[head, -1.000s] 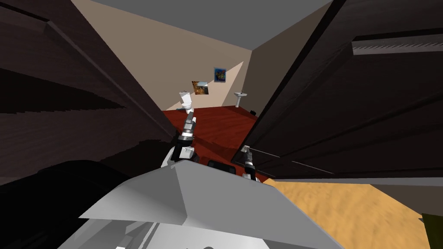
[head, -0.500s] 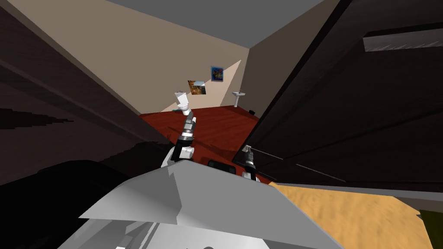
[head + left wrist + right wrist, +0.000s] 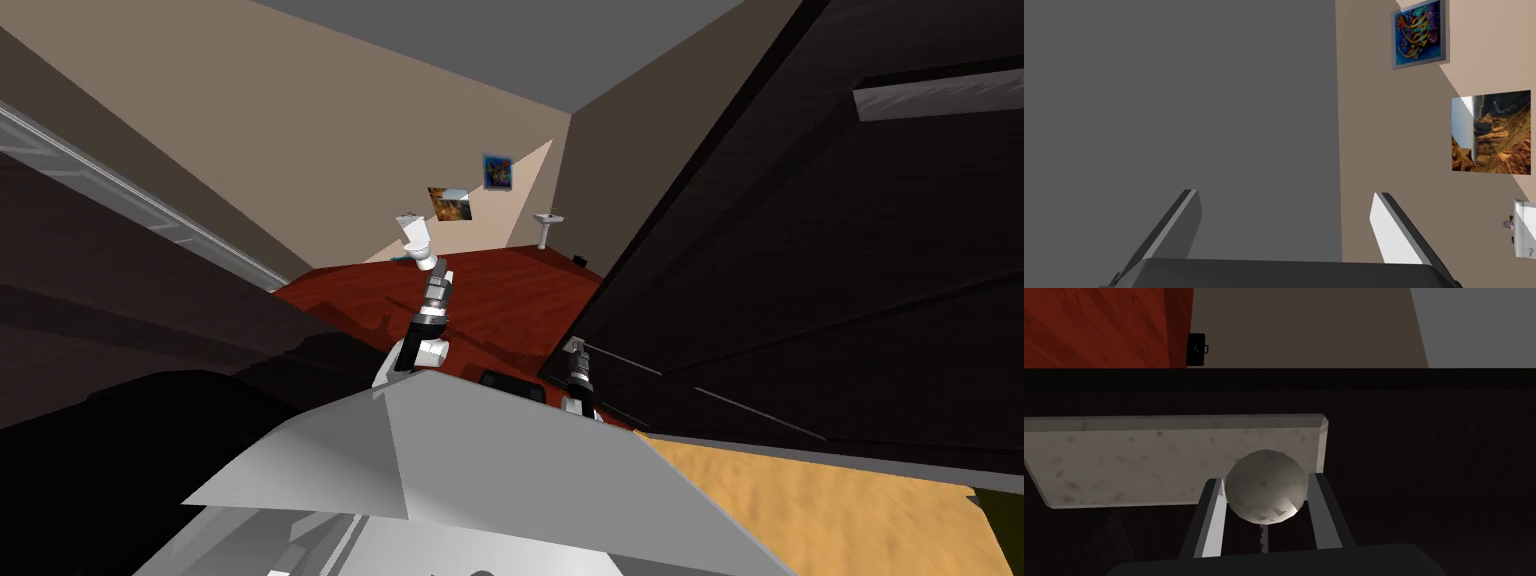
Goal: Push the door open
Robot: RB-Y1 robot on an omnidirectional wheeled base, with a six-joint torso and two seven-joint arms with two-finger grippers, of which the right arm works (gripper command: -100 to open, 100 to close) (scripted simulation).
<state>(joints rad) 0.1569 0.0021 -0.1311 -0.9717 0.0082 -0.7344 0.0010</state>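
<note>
The dark brown door [image 3: 820,250] fills the right of the head view and stands swung away into a room with a red-brown floor [image 3: 500,290]. Its round pale grey knob [image 3: 1266,485] sits on a speckled grey plate [image 3: 1149,458]. My right gripper [image 3: 1267,480] is shut on the knob, one finger pressing each side; the head view shows it at the door's lower edge [image 3: 573,350]. My left gripper [image 3: 438,265] reaches forward through the doorway, fingers open and holding nothing [image 3: 1285,194].
A dark wall with a light grey trim strip [image 3: 150,215] runs close on my left. Beyond the doorway stand a white toilet [image 3: 417,238] and a pedestal sink [image 3: 545,222] at the far wall. A small black box [image 3: 1196,349] lies on the floor by the wall. Sandy flooring [image 3: 830,500] lies at right.
The door has swung further away to the right with my right gripper still on the knob. The view has shifted, the left wall has slid leftward, and more of the room shows.
</note>
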